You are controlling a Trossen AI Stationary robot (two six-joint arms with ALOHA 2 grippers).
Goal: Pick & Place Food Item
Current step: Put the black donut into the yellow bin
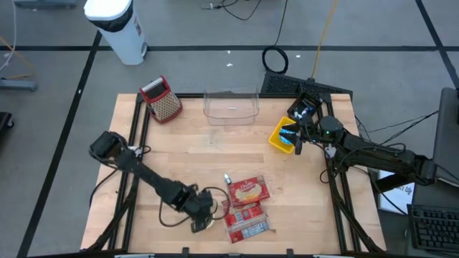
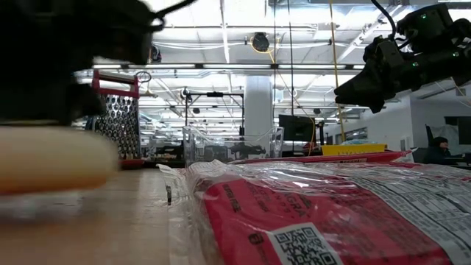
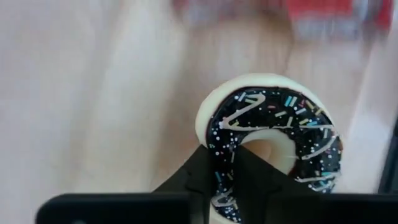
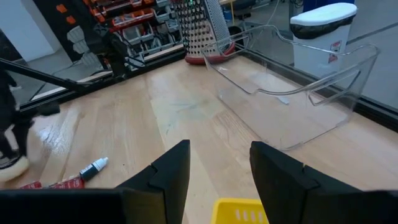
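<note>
on the wooden table (image 1: pixel 215 158); clear bin (image 1: pixel 231 106)

Ring doughnut (image 3: pixel 273 152) with dark chocolate icing, white drizzle and coloured sprinkles, pale dough showing at rim and hole; held just above the wooden table (image 1: pixel 215 154) near its front edge, just beside the red food packets (image 1: pixel 246 208). Pinched at one side of the ring between two dark fingers (image 3: pixel 211 180).

Two dark cabled arms, blk fingers (image 4: pixel 277 168)
</note>
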